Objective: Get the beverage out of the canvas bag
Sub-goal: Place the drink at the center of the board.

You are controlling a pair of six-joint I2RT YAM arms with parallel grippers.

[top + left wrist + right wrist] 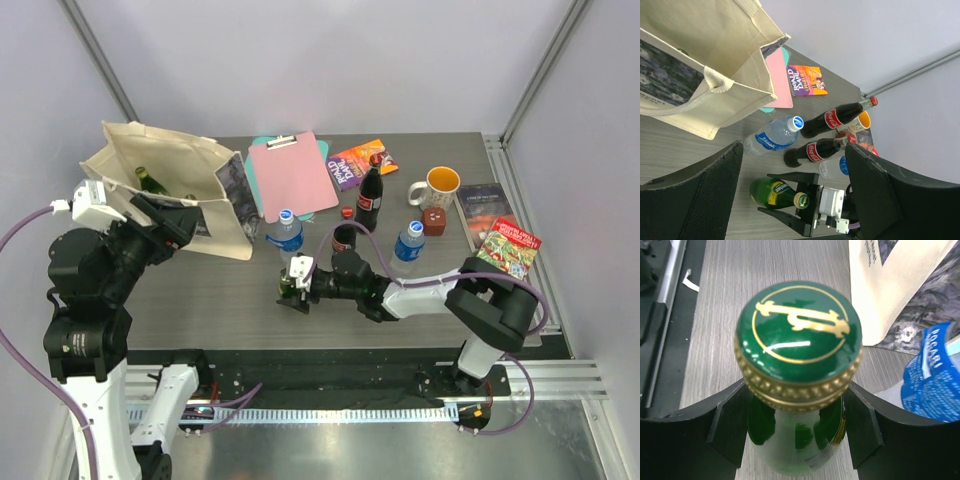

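The cream canvas bag [170, 170] [715, 45] stands open at the back left, and green bottles [152, 181] show inside its mouth. Out on the table stands an upright green bottle [290, 283] [772, 192] [797, 340] with a gold-rimmed green cap. My right gripper [292, 288] [765, 193] [796, 425] is shut on its body, one finger on each side. My left gripper [175, 225] [794, 147] hangs open and empty above the table beside the bag's front face.
Two water bottles [286, 230] [408, 243] and two cola bottles [370, 195] [343, 238] stand behind the held bottle. A pink clipboard [292, 175], books [360, 160] [510, 245], a mug [438, 185] and a brown cube [432, 220] lie further back and right.
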